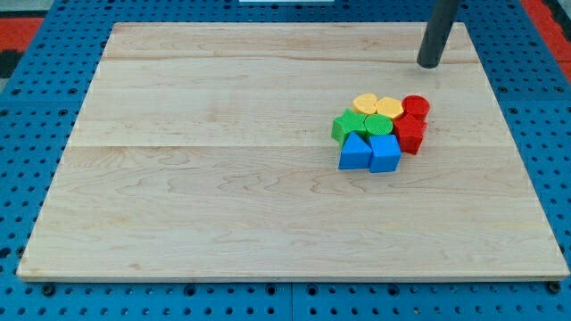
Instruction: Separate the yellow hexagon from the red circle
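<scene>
A pale wooden board [268, 178] fills most of the frame, resting on a blue pegboard bench [18, 134], with red showing at the upper corners. My tip [429, 65] stands at the upper right on bare wood, grasping nothing and touching no block. Below and slightly left of it sits a tight cluster. The yellow hexagon [389, 108] lies in its top row, touching the red circle [416, 107] on its right. Another yellow block [365, 104], two green blocks [364, 125], two blue blocks [370, 153] and a second red block [410, 135] crowd around.
</scene>
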Tool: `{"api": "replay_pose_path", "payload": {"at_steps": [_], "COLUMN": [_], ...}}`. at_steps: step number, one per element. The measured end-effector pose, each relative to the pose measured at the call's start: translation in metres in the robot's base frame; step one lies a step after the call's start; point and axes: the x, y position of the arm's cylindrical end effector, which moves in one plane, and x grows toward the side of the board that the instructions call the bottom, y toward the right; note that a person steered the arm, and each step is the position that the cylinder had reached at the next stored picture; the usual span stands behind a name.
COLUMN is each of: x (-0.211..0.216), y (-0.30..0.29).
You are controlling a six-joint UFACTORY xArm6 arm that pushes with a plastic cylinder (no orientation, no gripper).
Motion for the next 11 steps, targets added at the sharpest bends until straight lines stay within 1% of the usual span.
{"api": "replay_pose_path", "payload": {"at_steps": [1,2,3,4,5,7,8,9,10,11], "x": [0.000,0.009,0.048,0.084,0.097,0.100,0.074,0.071,0.071,0.071], "y": [0.000,0.000,0.004,0.032,-0.002,-0.122,-0.143,-0.178,-0.200,-0.205]}}
